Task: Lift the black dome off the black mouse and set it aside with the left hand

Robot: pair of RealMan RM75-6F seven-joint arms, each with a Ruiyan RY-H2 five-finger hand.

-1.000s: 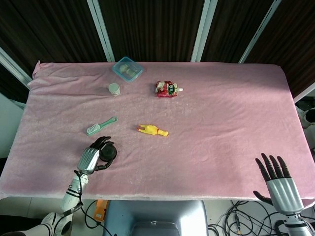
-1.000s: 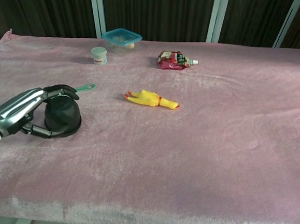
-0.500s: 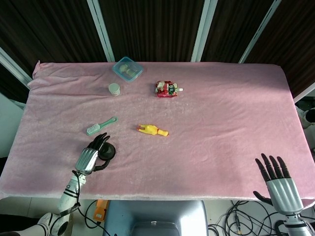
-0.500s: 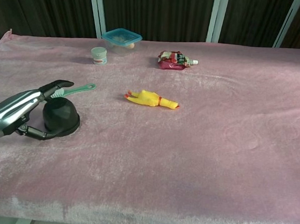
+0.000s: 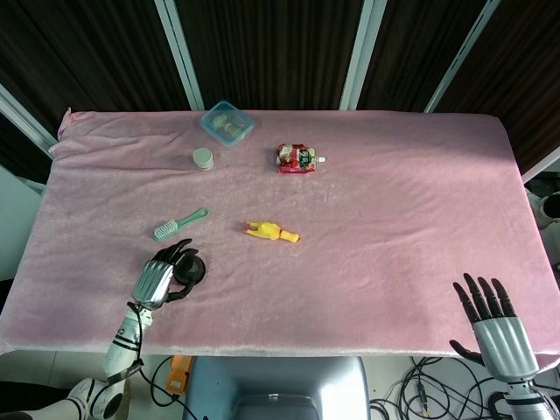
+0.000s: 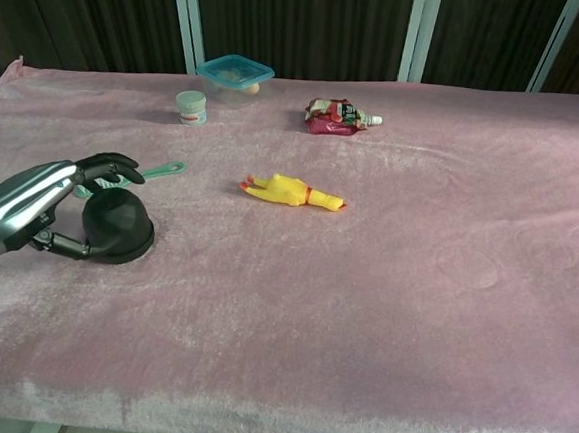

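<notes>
Smooth black dome [image 6: 118, 226] flat on pink plush cloth [image 6: 414, 287], left hand [image 6: 39, 209] curled round it, grip unconfirmed, right hand [image 5: 497, 328] in head view only, at 5 o'clock, fingers spread, empty

brush [image 5: 180, 224] just beyond the left hand; chicken [image 5: 271, 231] (yellow) to its right; jar [image 5: 203, 158], box [image 5: 227, 122], pouch [image 5: 297, 158] farther off.

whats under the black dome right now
Nothing under it shows. The black dome sits rim-down on the pink cloth, so anything beneath is covered. The left hand is at its side, fingers arched above it.
</notes>
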